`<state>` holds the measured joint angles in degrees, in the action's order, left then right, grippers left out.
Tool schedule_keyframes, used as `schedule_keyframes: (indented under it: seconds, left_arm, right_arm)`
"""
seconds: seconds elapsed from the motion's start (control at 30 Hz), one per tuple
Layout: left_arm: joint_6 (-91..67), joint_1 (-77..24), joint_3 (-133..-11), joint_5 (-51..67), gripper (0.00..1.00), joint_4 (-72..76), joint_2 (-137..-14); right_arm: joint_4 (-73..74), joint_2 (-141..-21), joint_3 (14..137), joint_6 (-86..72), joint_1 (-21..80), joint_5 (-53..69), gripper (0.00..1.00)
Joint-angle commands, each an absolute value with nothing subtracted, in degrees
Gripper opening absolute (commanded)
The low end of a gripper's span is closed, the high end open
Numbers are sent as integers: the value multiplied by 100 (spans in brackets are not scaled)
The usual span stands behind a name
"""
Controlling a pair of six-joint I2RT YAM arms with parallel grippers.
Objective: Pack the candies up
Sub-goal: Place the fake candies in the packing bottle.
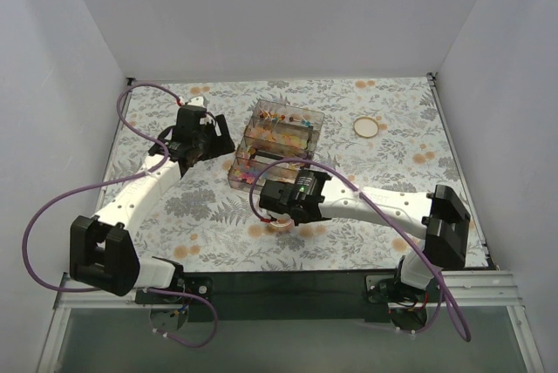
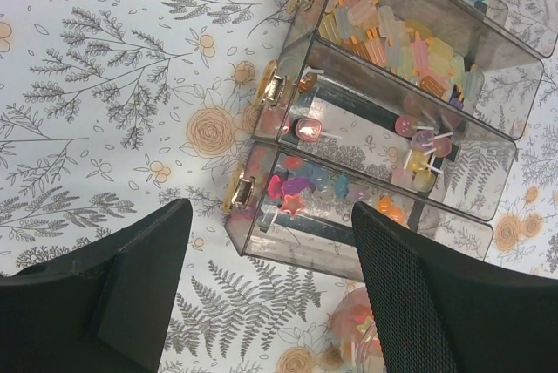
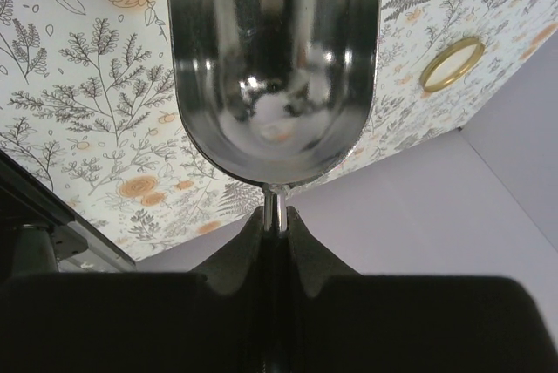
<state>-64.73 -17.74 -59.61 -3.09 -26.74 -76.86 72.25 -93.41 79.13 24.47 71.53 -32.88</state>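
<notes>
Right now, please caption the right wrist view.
Right claw shut on a metal scoop above the floral tablecloth.

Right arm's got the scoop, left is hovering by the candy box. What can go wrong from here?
1. The scoop is pinched only by its thin stem in the right pincer; it may twist when it digs into the candies.
2. The left pincer is open and holds nothing, so the clear box may slide under the push.
3. The jar sits close by the right wrist and may get knocked.
</notes>
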Motion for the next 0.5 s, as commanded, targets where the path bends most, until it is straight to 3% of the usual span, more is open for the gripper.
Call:
schedule_keyframes:
  seconds: [0.0,0.47]
  left_arm:
    - [-6425,-1758,-5924,-229,73,-2637,-7673]
    - [-6425,-1758,-5933,-211,73,-2646,-7673]
  right_arm:
    - [7523,-9325,8165,2355,7268,-3594,1]
    - [7427,-9220,8393,2215,7207,-3437,1]
